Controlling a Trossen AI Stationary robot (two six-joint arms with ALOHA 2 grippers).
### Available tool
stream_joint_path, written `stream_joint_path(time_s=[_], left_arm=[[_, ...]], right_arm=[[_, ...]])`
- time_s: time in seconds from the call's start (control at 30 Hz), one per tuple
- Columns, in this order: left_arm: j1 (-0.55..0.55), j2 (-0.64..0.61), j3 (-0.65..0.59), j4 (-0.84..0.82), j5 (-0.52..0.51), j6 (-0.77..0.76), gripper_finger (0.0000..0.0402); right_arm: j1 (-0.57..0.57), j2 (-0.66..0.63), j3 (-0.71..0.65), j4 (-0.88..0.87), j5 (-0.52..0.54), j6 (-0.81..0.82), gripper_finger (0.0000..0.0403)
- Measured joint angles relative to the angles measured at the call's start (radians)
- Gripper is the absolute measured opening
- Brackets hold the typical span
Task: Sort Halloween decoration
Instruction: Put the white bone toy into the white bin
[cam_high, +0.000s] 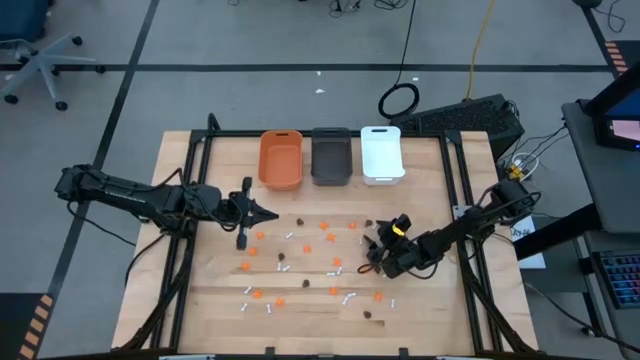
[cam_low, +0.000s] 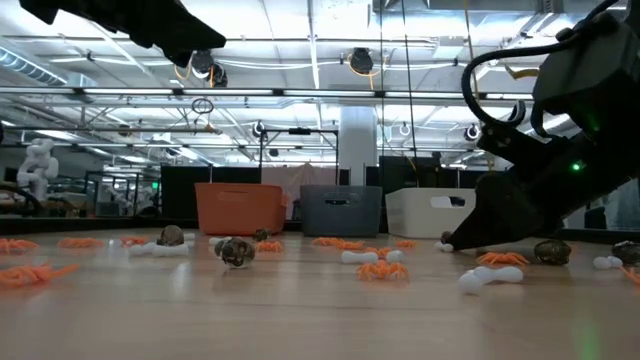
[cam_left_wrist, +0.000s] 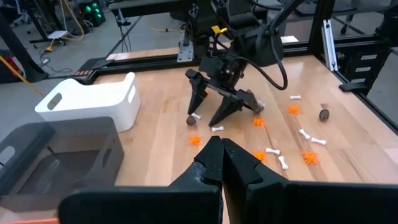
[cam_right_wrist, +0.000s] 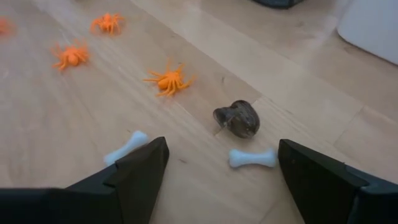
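**Dark lump and white bone lie between the open right hand's fingers**

Wooden bench carries the Halloween decoration scattered across its middle: orange spiders, dark lumps and small white bones, none of it yet in the orange bin, grey bin or white bin lined along the far edge.

The right hand hangs low over the bench with its fingers spread wide and nothing held. Just ahead of it, between the two fingers, sit a dark lump and, nearer the hand, a white bone whose long axis runs roughly across the gap, from one finger toward the other. A second white bone lies right beside one finger's tip, and an orange spider sits farther ahead. My reading is that the coming move depends on dropping straight onto the lump or the bone without catching both.

The left hand is pressed shut and empty, hovering above the bench well away from these pieces, so the right arm is plainly the nearer.

The right wrist view shows how close lump and bone sit to each other; the high view shows them near the fingertips. The left wrist view shows the right hand's fingers straddling pieces from outside.
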Motion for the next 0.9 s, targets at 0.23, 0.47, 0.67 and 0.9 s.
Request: stream_joint_path(time_s=[0.23, 0.47, 0.67, 0.9], left_arm=[[0.0, 0.0, 0.0, -0.001, 0.0, 0.0, 0.0], [0.0, 0.0, 0.0, -0.001, 0.0, -0.003, 0.0], [0.0, 0.0, 0.0, -0.001, 0.0, -0.004, 0.0], [0.0, 0.0, 0.0, -0.001, 0.0, -0.004, 0.0]], right_arm=[[0.001, -0.048, 0.001, -0.034, -0.063, -0.029, 0.0246], [-0.006, -0.048, 0.001, -0.036, -0.075, -0.022, 0.0187], [-0.033, -0.049, 0.001, -0.066, -0.084, 0.066, 0.0177], [-0.039, -0.049, 0.001, -0.064, -0.088, 0.126, 0.0191]])
